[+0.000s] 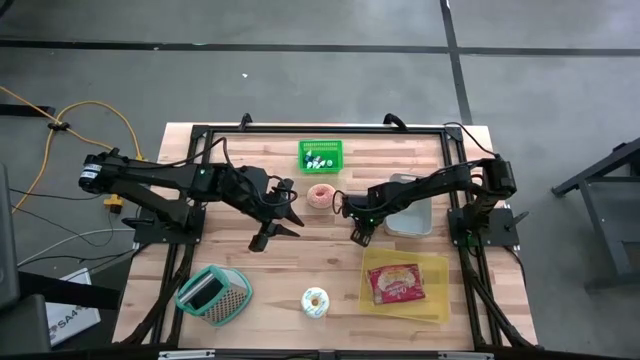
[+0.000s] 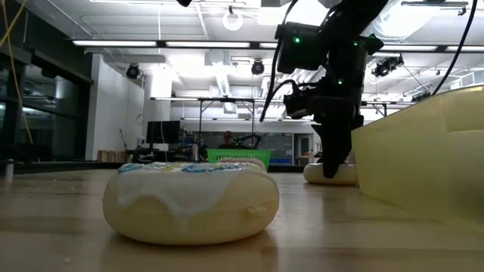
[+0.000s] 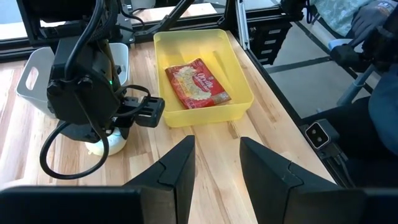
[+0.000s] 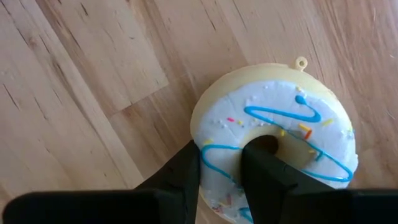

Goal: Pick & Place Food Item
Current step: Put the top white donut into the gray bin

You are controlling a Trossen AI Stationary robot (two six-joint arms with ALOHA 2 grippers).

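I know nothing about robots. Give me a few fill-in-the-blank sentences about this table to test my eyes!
1. The red packet lies in the ___ tray.
2. The right gripper is down at a white-iced ___.
3. The left gripper hangs above the table with its jaws ___.
4. The basket at the table's far edge is ___.

Missing words: yellow; donut; open; green.
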